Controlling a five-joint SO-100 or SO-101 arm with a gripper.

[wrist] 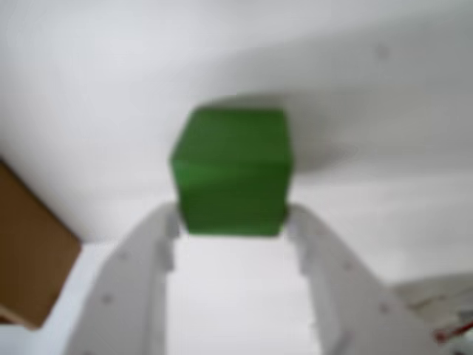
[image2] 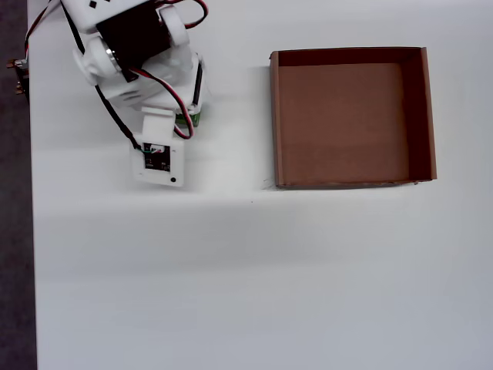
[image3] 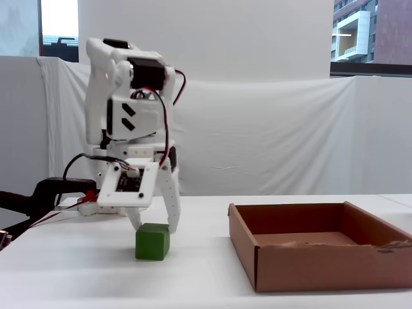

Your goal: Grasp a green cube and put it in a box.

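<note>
White gripper (wrist: 230,225) fingers apart, tips flanking green cube (wrist: 231,171), contact unclear. Table (image2: 231,270) white, white drapes behind. Box (image2: 353,117) open-topped, well right of cube in overhead view. Cube flat on table, no long axis.

Side-on fixed view: we see the white arm (image3: 129,96) folded over its base, wrist pointing straight down, with red and black cables looping beside the motors. The claw (image3: 153,226) hangs at desk level, its two white fingers (image3: 172,206) spread apart. In the wrist view, we see both fingers (wrist: 140,274) enter from the bottom edge, tips parted with a wide gap between them. From overhead, the arm's motors and wrist board cover the claw.
</note>
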